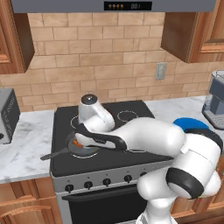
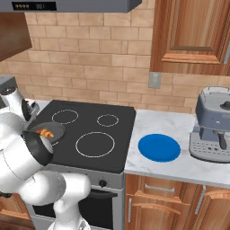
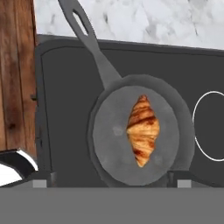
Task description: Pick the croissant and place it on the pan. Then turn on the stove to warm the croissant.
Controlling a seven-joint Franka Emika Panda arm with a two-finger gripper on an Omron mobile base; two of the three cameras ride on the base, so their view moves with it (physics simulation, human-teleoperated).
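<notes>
Croissant (image 3: 142, 130) lying in pan (image 3: 109, 140), tool (image 3: 111, 179) spread wide above.

Tan brick wall (image 2: 90, 63); wooden cabinets (image 2: 191, 31); white marble counter (image 2: 170, 130); grey hood (image 1: 113, 5).

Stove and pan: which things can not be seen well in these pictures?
- Pan, left base view: the arm covers most of it.
- Croissant, left base view: just an orange sliver beside the arm.
- Stove knobs, right base view: the arm hides most of them.
- Gripper, hand view: cut off at the bottom, tips barely show.
</notes>
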